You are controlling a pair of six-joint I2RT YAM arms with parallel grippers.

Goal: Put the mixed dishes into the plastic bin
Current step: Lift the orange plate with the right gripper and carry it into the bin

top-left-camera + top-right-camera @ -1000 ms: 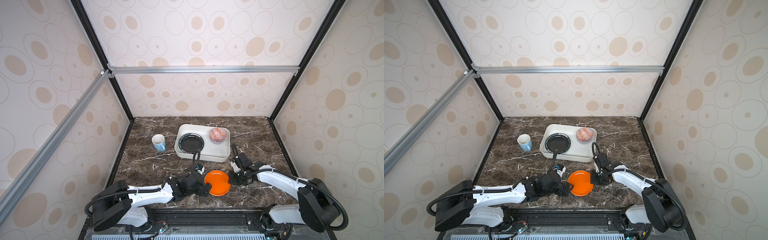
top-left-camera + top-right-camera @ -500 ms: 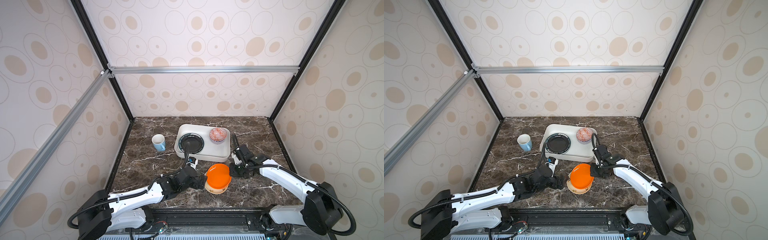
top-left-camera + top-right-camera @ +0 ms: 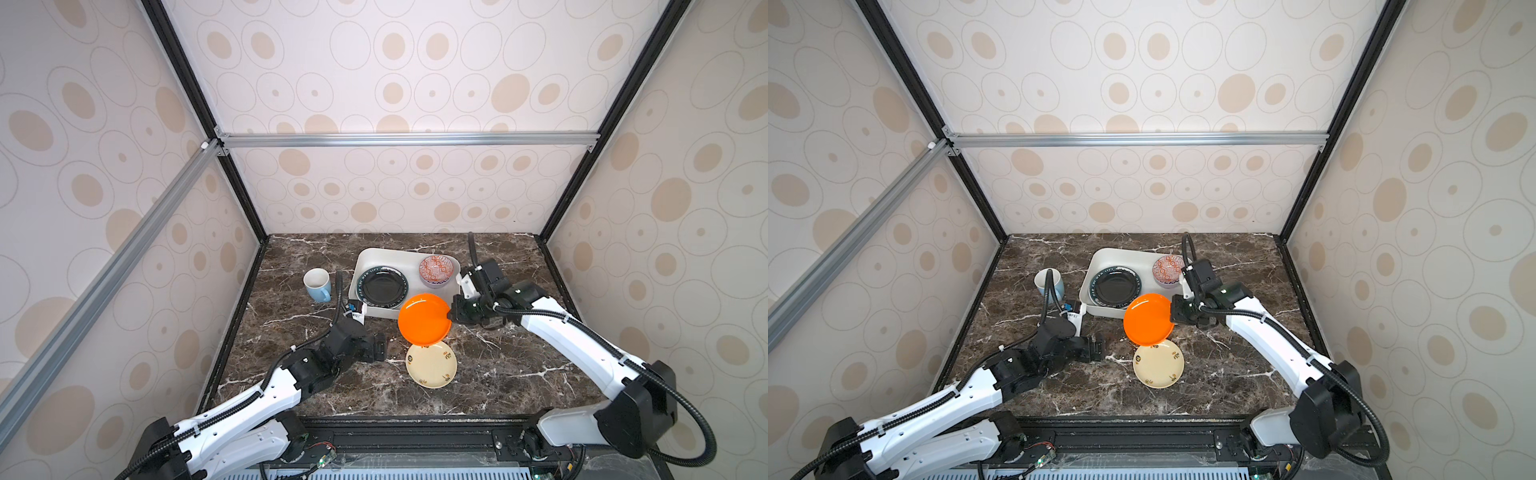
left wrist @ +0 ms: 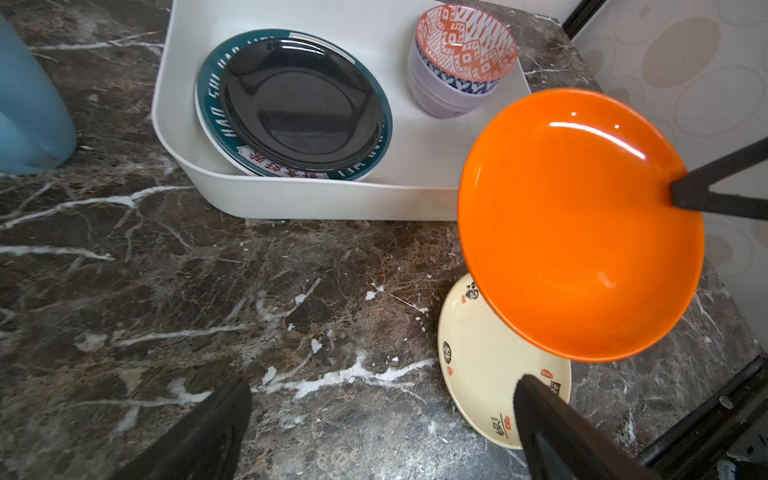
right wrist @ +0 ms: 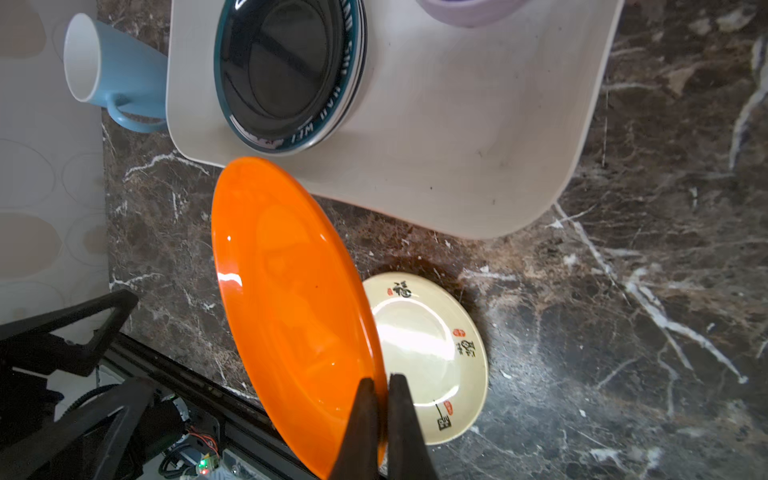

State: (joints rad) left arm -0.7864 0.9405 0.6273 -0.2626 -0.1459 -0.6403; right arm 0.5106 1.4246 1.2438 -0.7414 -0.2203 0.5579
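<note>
Dark marble tabletop (image 3: 498, 374) carries the plastic bin (image 3: 376, 254), with a black plate (image 3: 382, 287) and stacked bowls (image 3: 435, 270) inside. Before the bin's near wall the right gripper (image 3: 451, 312) is clamped on the rim of the orange plate (image 3: 423, 320), tilted above the cream plate (image 3: 432, 368). Off the bin's front-left corner the left gripper (image 3: 379, 353) hangs spread wide and empty; the light-blue mug (image 3: 318, 284) stands beside the bin's left wall.

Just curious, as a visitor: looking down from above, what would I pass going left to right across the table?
The light-blue mug → black plate in the plastic bin → orange plate → right gripper, shut on it.
</note>
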